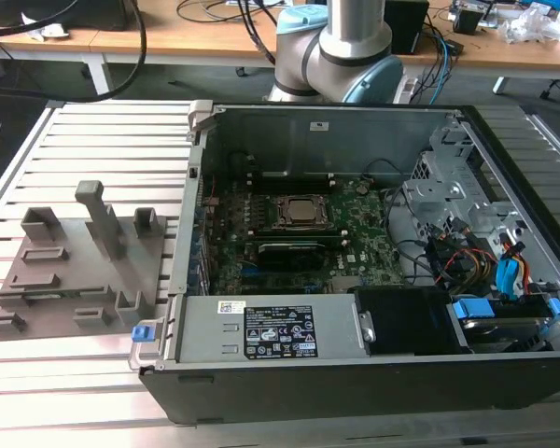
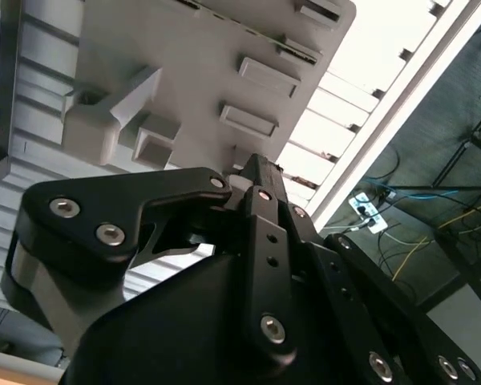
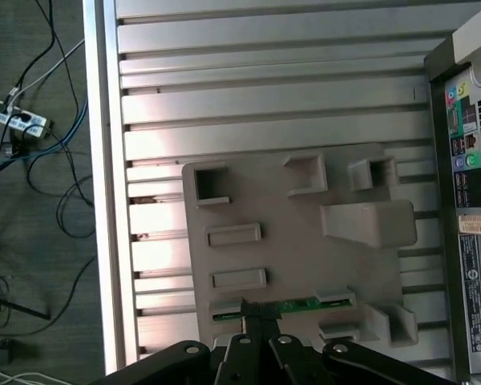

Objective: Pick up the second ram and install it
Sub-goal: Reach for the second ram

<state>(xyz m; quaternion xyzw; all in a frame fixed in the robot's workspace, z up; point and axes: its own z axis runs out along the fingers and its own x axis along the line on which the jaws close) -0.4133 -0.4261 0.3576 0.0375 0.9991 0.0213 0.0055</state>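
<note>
The second ram (image 3: 305, 304) is a thin green stick lying in a slot along one edge of the gray fixture plate (image 3: 289, 257). My gripper (image 3: 260, 314) hangs well above the plate, and in the first wrist view its black tips overlap the stick's middle. The fingers look pressed together with nothing between them, as the second wrist view of the gripper (image 2: 252, 164) also shows. In the exterior view the fixture plate (image 1: 75, 271) lies at the exterior view's left of the open computer case (image 1: 308, 373). Inside the case lies the green motherboard (image 1: 355, 219).
The plate carries several upright gray blocks (image 1: 103, 215). Both plate and case rest on a slatted metal table (image 1: 121, 140). Cables and drive bays (image 1: 485, 252) fill the case's right side. The arm's base (image 1: 341, 47) stands behind the case. Floor cables (image 3: 24, 136) lie beyond the table edge.
</note>
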